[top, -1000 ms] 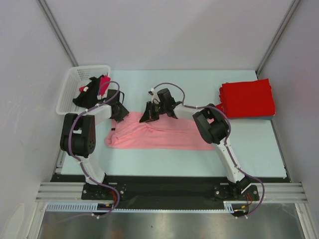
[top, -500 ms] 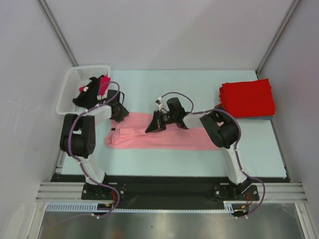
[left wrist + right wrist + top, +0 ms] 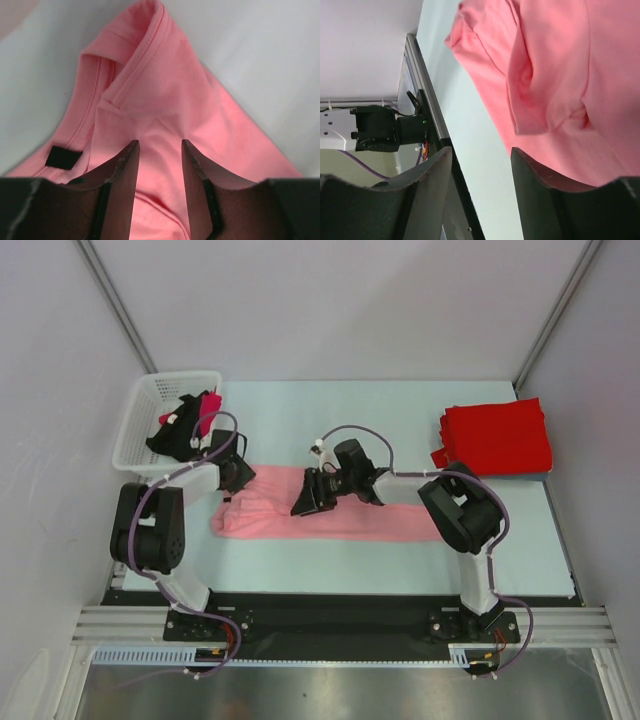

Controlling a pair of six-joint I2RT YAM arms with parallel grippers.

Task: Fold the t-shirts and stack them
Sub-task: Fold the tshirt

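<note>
Right end effector (image 3: 304, 504), jaws parted and empty, is hovering at frame centre over the pink t-shirt (image 3: 270, 517), which is stretching left-right.

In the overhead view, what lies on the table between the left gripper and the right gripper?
Only cloth of the pink shirt: in the top view it covers the whole stretch from the left gripper to the right gripper.

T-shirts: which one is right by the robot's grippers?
The light pink t-shirt, stretched out long in the middle. The red t-shirts sit stacked at the far right, away from both.
</note>
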